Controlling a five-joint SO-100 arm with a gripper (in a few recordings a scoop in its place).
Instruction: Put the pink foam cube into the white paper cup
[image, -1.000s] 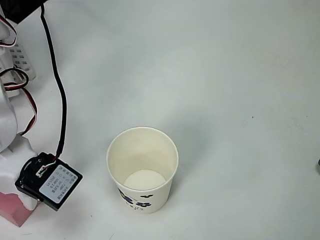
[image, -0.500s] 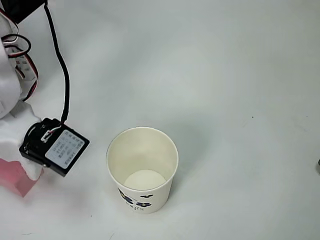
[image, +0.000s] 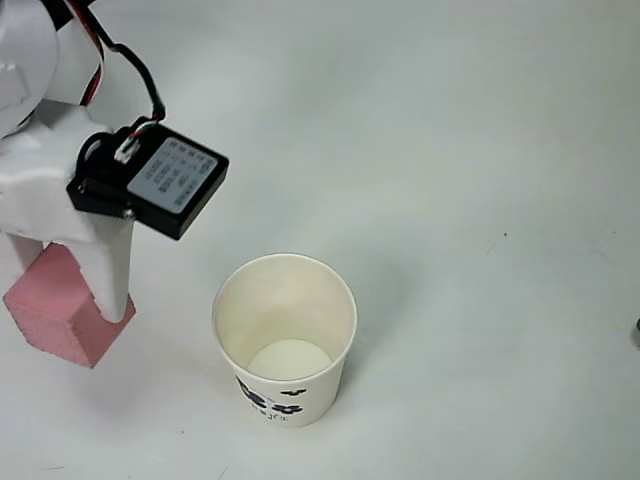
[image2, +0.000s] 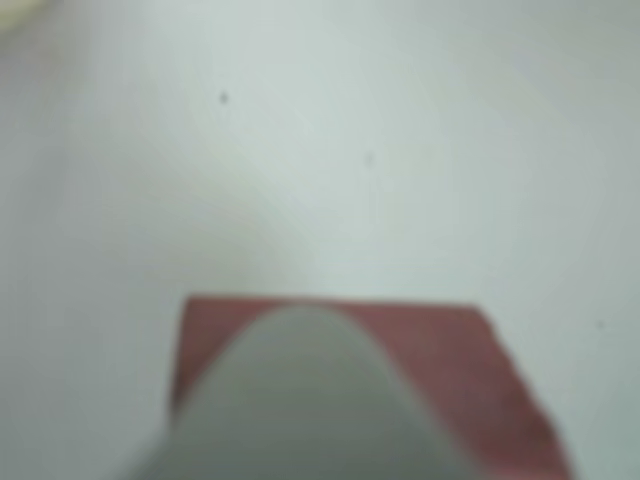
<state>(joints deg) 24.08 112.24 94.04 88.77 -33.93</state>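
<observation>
In the overhead view the pink foam cube (image: 55, 310) is at the left edge, clamped between the white fingers (image: 108, 275) of my gripper (image: 65, 285), which is shut on it. The white paper cup (image: 285, 262) stands upright to the right of the cube, a short gap away, with dark floral print low on its side and nothing inside. In the blurred wrist view one pale finger (image2: 310, 400) lies over the cube (image2: 480, 370), with white table beyond.
A black camera box with a label (image: 150, 180) rides on the wrist above the cube, and wires (image: 130, 60) trail to the top left. The white table (image: 480, 200) stretches right of the cup. A small dark object (image: 637, 330) sits at the right edge.
The gripper has moved up the picture and a little right with the cube in it. The cube looks larger now, raised from the bottom left corner. The cup has not moved.
</observation>
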